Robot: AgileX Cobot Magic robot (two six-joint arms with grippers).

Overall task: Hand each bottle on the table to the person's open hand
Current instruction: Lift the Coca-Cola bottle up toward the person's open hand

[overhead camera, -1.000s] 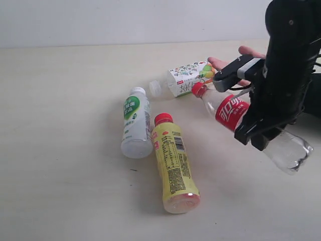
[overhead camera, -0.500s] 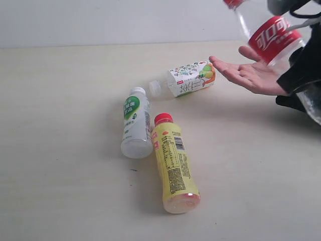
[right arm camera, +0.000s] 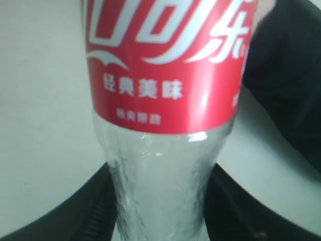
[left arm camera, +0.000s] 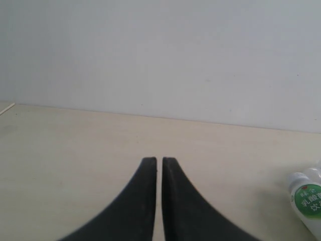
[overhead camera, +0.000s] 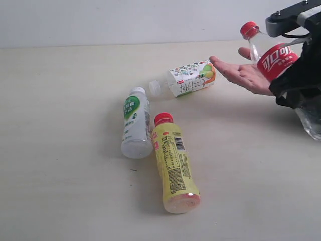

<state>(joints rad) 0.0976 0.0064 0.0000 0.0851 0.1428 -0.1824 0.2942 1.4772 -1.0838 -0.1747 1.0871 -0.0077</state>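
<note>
Okay, right hand clamped clear bottle, red label reading 经典美味, beside person's palm; left hand closed, empty.

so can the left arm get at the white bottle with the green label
Probably yes: the white bottle lies with bare table on that arm's side, only the yellow bottle close on its other side. The left tool is shut and empty, so it must open first.

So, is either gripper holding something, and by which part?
Right gripper holds the clear red-capped bottle, jaws on its clear body between label and base. Left gripper is shut, empty.
</note>
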